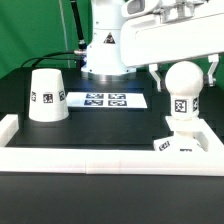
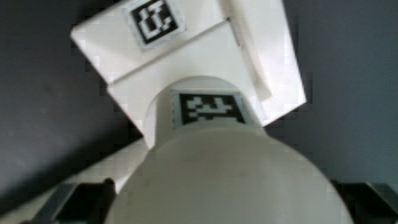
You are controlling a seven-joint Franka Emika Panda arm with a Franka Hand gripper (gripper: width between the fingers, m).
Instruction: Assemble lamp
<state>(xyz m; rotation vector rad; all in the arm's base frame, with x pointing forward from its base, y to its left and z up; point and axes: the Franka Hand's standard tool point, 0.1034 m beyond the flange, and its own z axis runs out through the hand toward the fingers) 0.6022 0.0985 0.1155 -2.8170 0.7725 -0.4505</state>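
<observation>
The white bulb stands upright on the small square base at the exterior view's right, its stem tag facing the camera. My gripper straddles the ball top, one finger on each side, shut on it. In the wrist view the bulb fills the space between the two dark fingers, and the base lies beyond it with a tag showing. The cone shade stands alone at the exterior view's left, away from the gripper.
The marker board lies flat between the shade and the bulb. White border rails run along the front and the left of the black table. The arm's base stands behind the marker board.
</observation>
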